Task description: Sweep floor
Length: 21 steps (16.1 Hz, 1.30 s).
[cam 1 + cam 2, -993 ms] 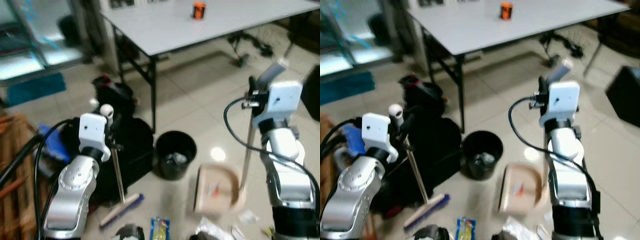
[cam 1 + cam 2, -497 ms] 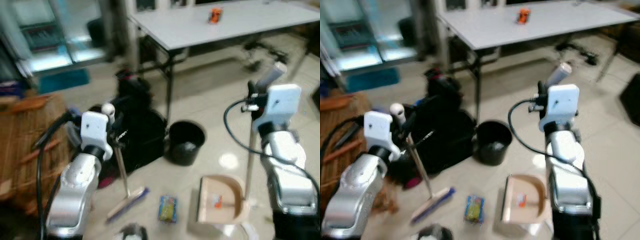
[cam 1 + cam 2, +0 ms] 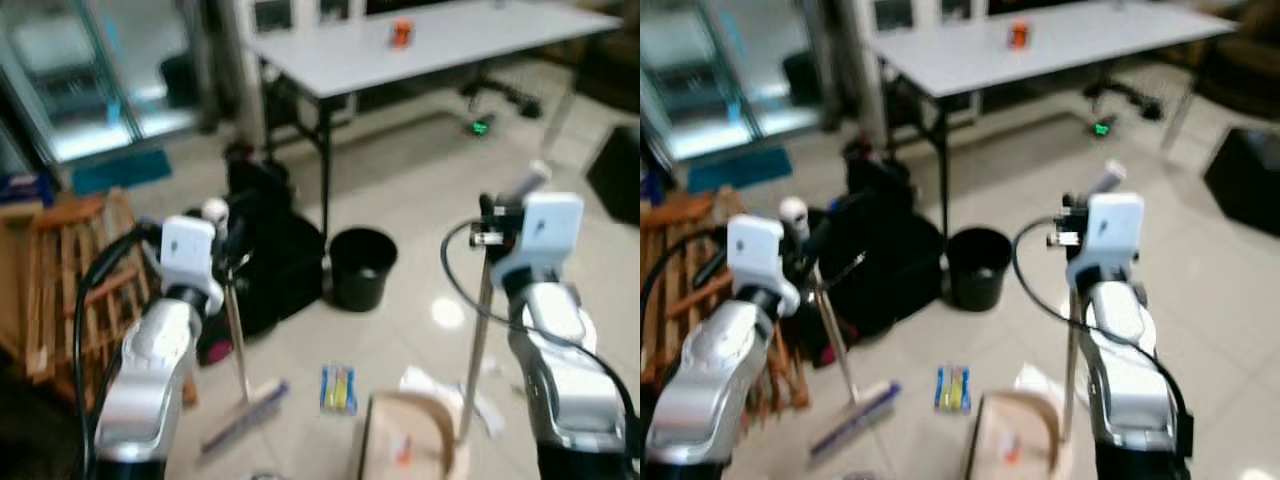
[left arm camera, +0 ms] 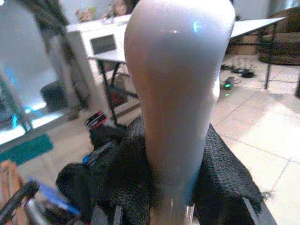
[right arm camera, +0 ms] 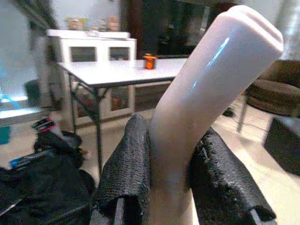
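Observation:
My left gripper [image 3: 229, 256] is shut on the thin pole of a broom, just under its white knob [image 4: 178, 89]. The broom's head [image 3: 245, 416] rests on the tiled floor, at the left. My right gripper [image 3: 490, 226] is shut on the upright handle [image 5: 206, 98] of a beige dustpan [image 3: 408, 445], which sits on the floor at the bottom edge. A blue and yellow packet [image 3: 338, 388] lies between the broom head and the dustpan. White paper scraps [image 3: 432, 382] lie by the dustpan's far rim, and something small and red lies inside the pan.
A black bin [image 3: 362, 268] stands on the floor ahead, beside a black bag [image 3: 268, 250]. A wooden pallet [image 3: 60, 270] leans at the left. Behind stands a white folding table [image 3: 440, 50] with an orange thing [image 3: 401, 33] on it. A dark box [image 3: 618, 170] sits at the right.
The whole picture has shifted with the camera: bin, bag and table now look farther off, and the pallet shows at the left. Both grippers keep their hold on the broom and dustpan handle.

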Tool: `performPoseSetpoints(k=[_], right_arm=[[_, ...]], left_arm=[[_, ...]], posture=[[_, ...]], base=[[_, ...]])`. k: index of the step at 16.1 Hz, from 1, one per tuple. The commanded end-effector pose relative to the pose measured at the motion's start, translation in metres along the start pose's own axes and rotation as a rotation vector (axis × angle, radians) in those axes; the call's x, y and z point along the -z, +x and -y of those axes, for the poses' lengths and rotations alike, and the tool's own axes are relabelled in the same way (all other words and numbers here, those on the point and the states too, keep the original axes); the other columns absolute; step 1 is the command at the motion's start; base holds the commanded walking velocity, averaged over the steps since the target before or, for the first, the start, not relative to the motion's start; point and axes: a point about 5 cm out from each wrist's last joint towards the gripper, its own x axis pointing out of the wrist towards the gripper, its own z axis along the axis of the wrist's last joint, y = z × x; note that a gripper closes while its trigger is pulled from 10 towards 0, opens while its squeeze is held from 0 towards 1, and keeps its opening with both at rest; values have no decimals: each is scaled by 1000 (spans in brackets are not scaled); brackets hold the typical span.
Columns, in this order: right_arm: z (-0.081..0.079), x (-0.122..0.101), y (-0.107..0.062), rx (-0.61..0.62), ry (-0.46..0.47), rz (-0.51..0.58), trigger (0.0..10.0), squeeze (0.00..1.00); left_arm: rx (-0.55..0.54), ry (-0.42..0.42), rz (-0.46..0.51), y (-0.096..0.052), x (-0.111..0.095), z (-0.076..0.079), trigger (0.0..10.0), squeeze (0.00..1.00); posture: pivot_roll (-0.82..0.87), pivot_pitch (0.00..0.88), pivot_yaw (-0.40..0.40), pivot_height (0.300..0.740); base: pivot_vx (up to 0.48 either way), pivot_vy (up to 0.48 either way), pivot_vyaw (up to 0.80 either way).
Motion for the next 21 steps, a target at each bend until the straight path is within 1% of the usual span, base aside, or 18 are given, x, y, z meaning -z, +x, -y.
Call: performPoseSetpoints(k=[1,8,13,20,21], right_arm=[[-2,-12,0,-3,4,44,10000,0],[3,-12,-2,34,18,41,10000,0],[2,-14,-1,46,29,44,10000,0],[0,-13,-1,42,39,40,10000,0],[-1,-13,0,32,36,40,10000,0]], left_arm=[[-20,24,42,2,-9,-7,10000,0],[-16,33,46,7,-11,-9,10000,0],[-9,40,48,14,-12,-9,10000,0],[-12,33,65,16,-15,-9,10000,0],[-11,77,96,14,-20,-8,10000,0]], posture=[[10,11,26,740],[7,8,48,740],[8,5,53,740],[15,8,53,740],[16,8,52,740]], base=[[0,382,-519],[0,386,-513],[0,411,-519],[0,452,-525],[0,0,0]])
